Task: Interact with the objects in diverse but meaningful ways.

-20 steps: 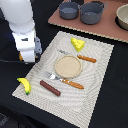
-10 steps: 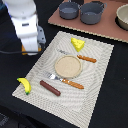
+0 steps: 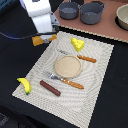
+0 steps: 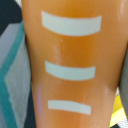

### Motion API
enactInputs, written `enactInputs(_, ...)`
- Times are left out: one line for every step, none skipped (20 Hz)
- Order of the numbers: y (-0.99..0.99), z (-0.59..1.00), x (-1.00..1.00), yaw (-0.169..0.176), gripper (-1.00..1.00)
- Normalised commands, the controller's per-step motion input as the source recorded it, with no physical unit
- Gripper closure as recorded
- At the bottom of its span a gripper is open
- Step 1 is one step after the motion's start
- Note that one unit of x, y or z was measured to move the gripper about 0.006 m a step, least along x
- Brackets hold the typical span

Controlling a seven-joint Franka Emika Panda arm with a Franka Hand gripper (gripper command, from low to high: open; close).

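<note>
My gripper (image 3: 44, 36) hangs over the far corner of the placemat at the exterior view's left, shut on the orange-brown bun (image 3: 39, 40). The bun (image 4: 70, 65) fills the wrist view, its white stripes facing the camera. On the mat lie the yellow cheese wedge (image 3: 77, 44) near the far edge, the green-tipped banana (image 3: 24, 85) at the near left corner, and the reddish-brown sausage (image 3: 50, 88) beside it.
A tan round plate (image 3: 67, 66) sits mid-mat, with an orange-handled knife (image 3: 81, 57) behind it and a fork (image 3: 65, 80) in front. Two grey pots (image 3: 69, 9) (image 3: 92, 11) and a bowl (image 3: 122, 17) stand on the wooden surface at the back.
The arm has moved toward the back and the exterior view's right, carrying the bun from beside the mat's left edge to its far left corner.
</note>
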Motion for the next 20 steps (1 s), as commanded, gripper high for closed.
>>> enactInputs(0.32,0.02,0.99,0.0,1.0)
enactInputs(0.31,0.0,0.99,0.0,1.0)
enactInputs(0.31,0.0,0.99,0.0,1.0)
enactInputs(0.31,0.0,0.99,0.0,1.0)
enactInputs(0.31,0.02,1.0,0.0,1.0)
enactInputs(0.31,0.06,1.0,0.0,1.0)
enactInputs(0.31,0.07,1.0,0.0,1.0)
enactInputs(0.32,0.07,1.0,0.0,1.0)
enactInputs(0.32,0.07,1.0,0.0,1.0)
enactInputs(0.32,0.08,1.0,0.0,1.0)
enactInputs(0.33,0.12,1.0,0.0,1.0)
enactInputs(0.35,0.14,1.0,0.0,1.0)
enactInputs(0.34,0.13,1.0,0.0,1.0)
enactInputs(0.34,0.13,1.0,0.0,1.0)
enactInputs(0.34,0.13,1.0,0.0,1.0)
enactInputs(0.33,0.15,1.0,0.0,1.0)
enactInputs(0.31,0.16,0.99,0.0,1.0)
enactInputs(0.29,0.2,0.99,0.0,1.0)
enactInputs(0.24,0.23,0.95,0.0,1.0)
enactInputs(0.09,0.24,0.95,0.0,1.0)
